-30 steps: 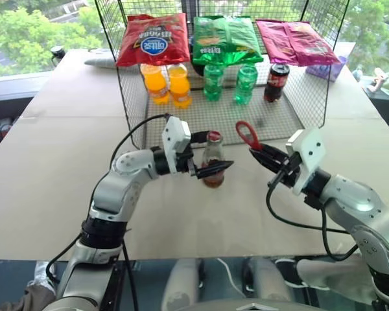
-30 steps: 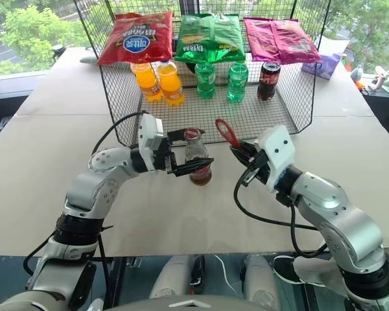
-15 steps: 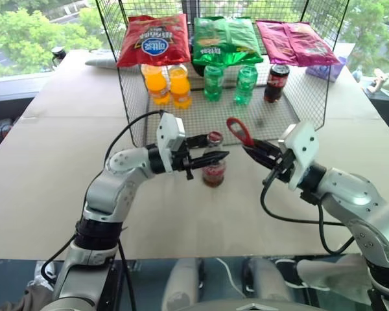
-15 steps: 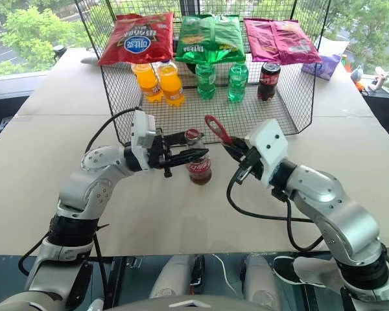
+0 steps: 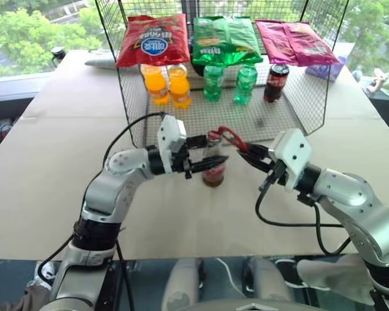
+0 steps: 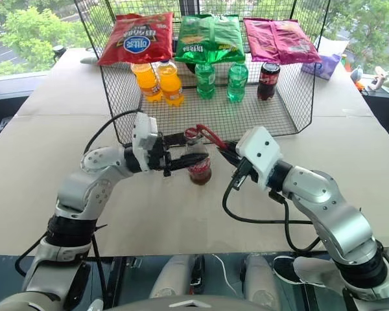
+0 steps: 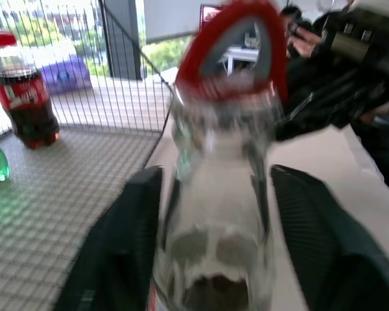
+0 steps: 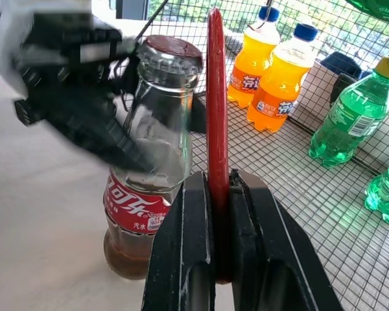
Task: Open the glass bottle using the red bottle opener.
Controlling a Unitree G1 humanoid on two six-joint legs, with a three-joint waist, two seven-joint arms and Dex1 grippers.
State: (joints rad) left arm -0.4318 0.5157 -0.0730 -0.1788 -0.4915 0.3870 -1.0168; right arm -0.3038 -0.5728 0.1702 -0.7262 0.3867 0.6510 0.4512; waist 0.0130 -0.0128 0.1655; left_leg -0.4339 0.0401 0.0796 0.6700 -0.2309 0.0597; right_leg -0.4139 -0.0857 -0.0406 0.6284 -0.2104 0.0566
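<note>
The glass bottle (image 5: pixel 213 173), clear with dark cola and a red label, stands upright on the table in front of the wire basket. My left gripper (image 5: pixel 211 150) reaches in from the left, open. Its fingers (image 7: pixel 126 246) sit close on either side of the bottle's shoulder (image 7: pixel 217 214). Coming from the right, my right gripper (image 5: pixel 249 154) is shut on the handle of the red bottle opener (image 5: pixel 232 137). The opener's ring head (image 7: pixel 201 52) lies at the bottle's cap. In the right wrist view the opener (image 8: pixel 215 97) stands edge-on right beside the cap (image 8: pixel 172 50). I cannot tell whether it is hooked.
A wire basket (image 5: pixel 292 110) stands just behind the bottle. It holds two orange drink bottles (image 5: pixel 167 83), two green bottles (image 5: pixel 228 81) and a dark cola drink (image 5: pixel 276 81), with snack bags (image 5: pixel 223 39) on top. The brown-covered table (image 5: pixel 52 162) stretches to both sides.
My right gripper has swung left and rolled, bringing the opener's head from the right of the bottle onto its cap. The left gripper's fingers narrowed on the bottle, then widened again.
</note>
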